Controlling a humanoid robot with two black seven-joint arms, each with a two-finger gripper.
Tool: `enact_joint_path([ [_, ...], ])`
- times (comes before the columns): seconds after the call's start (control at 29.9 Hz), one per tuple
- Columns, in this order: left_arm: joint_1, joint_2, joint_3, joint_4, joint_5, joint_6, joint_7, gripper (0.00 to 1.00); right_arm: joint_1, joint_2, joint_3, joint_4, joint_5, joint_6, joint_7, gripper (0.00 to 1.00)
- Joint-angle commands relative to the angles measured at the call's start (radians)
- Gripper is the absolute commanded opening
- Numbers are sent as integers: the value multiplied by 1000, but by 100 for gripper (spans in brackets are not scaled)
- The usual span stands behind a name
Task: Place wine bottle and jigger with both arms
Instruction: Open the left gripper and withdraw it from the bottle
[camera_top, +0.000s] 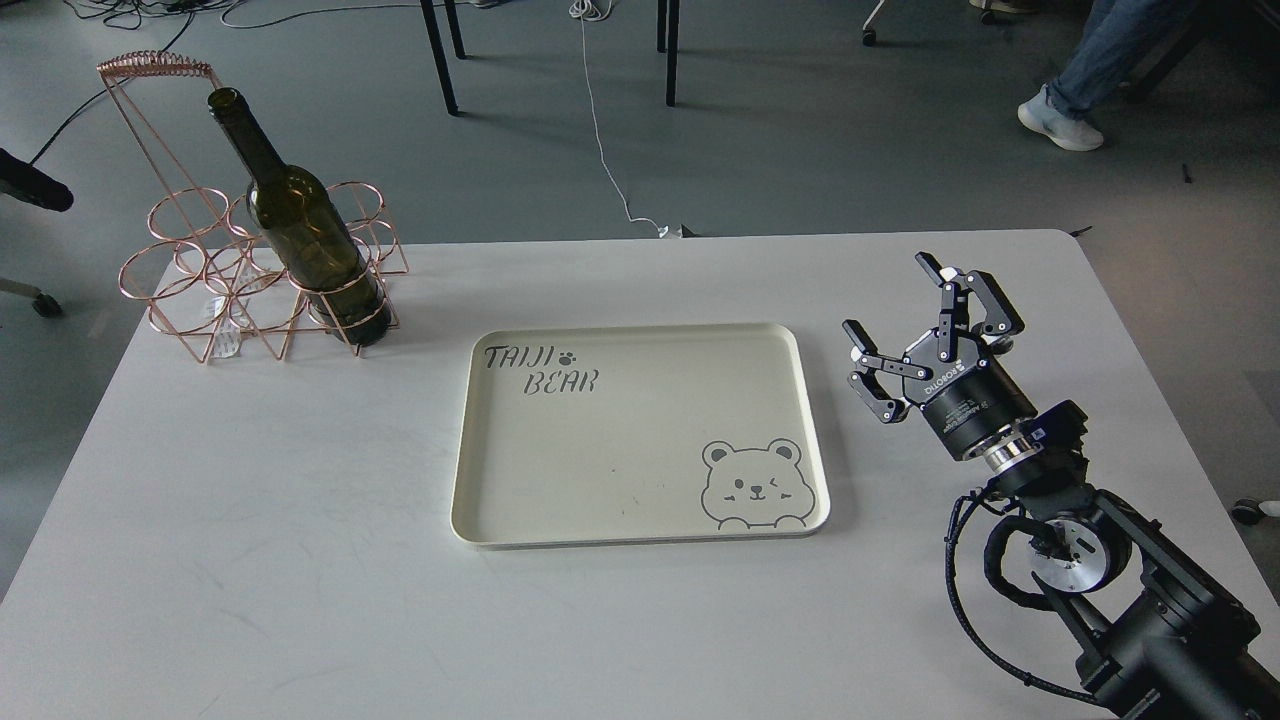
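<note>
Head view findings: the wine bottle (305, 225) stands in a ring of the copper wire rack (200, 260) at the far left corner of the white surface (250, 520), leaning slightly, untouched by either arm. The cream tray (640, 520) with bear print lies at centre, nothing on it. A small clear item, likely the jigger, can be seen in the left part of the rack. The right gripper (925, 325) hovers just right of the tray, fingers spread wide, holding nothing. Only a dark stub shows at the left edge, possibly the left arm; its gripper is out of view. Judgement: both items appear placed; the task looks about done, with neither placement outstanding.
</note>
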Motion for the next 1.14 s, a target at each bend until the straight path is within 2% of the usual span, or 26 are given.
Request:
enact_joint_path([
  [0.0, 154, -69, -21, -33, -4, -2, 0, 100, 4, 0, 7, 3, 0, 0, -2, 99],
  [0.17, 327, -186, -125, -33, -13, -5, 0, 100, 16, 0, 11, -1, 1, 0, -17, 99],
  [0.3, 467, -304, -263, -33, -16, -69, 0, 100, 33, 0, 12, -5, 12, 0, -20, 99],
  [0.43, 624, -408, -374, -32, -59, -146, 135, 100, 30, -3, 15, -6, 23, 0, -19, 99],
  [0.47, 659, -430, -395, -32, -67, -156, 157, 100, 27, -3, 15, -6, 24, 0, -17, 99],
  [0.54, 719, -467, -424, -27, -71, -164, 174, 100, 17, -3, 15, 3, 24, 0, -8, 99],
  [0.74, 816, -522, -449, -4, -71, -166, 177, 100, 1, 0, 15, 6, 24, 0, 17, 99],
  [1.1, 856, -580, -474, 57, -73, -166, 177, 100, -6, 6, 4, 0, 23, 0, 15, 99],
])
